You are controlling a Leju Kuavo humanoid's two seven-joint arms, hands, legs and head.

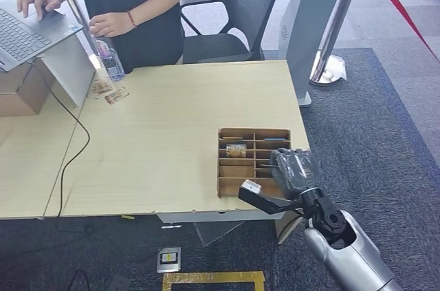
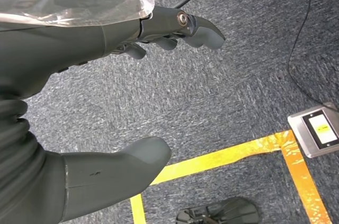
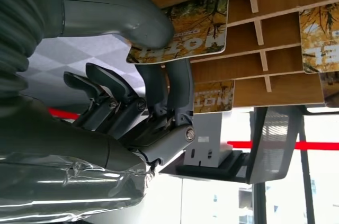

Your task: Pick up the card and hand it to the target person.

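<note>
While the right hand point(image 3: 160, 83) sits at the right edge of the wooden organizer point(image 1: 253, 162) on the table point(image 1: 171, 133), it's pinching a card point(image 3: 180, 28) between thumb and fingers, right by the slots. Left hand point(image 2: 119, 91) hangs over the carpet, fingers apart, holding nothing. A person point(image 1: 132, 2) stands at the far side by a laptop point(image 1: 26, 33).

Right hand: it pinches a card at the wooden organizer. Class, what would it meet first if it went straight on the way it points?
Probably the wooden organizer's slotted compartments: the right hand holds the card at them, fingers toward the slots. Depth is unclear.
</note>
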